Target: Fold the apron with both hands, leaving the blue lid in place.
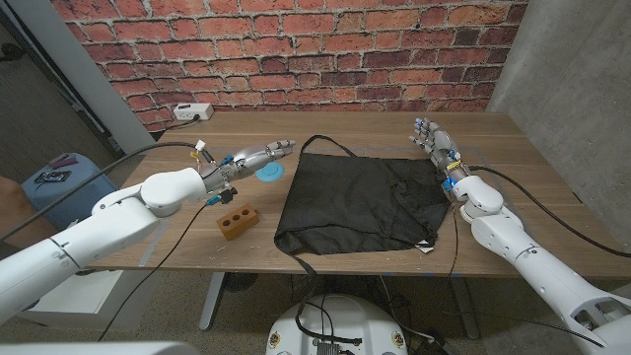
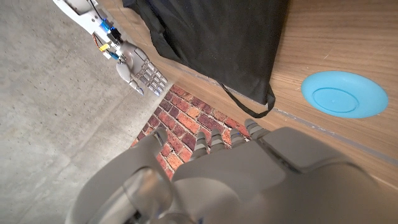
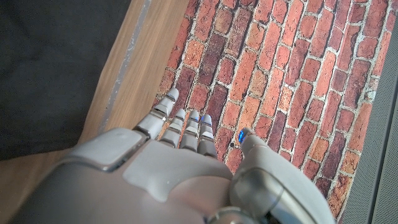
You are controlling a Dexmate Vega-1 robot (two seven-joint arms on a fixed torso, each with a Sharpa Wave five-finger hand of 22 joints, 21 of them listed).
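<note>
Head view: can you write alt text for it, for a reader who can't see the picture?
A black apron lies spread on a wooden table between the robot's two hands, neither holding anything. The left hand hovers over a blue lid beside the apron; the right hand stands open at the apron's other side.

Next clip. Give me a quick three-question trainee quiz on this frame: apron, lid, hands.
1. True or false: the left hand is gripping the black apron.
2. Which object lies nearest the blue lid? A) white power strip B) brown block C) left hand
3. Fill in: the right hand is raised beside the apron's ______ side, as seen by the robot.

Key:
1. False; it holds nothing, with fingers extended above the lid area.
2. C
3. right
</note>
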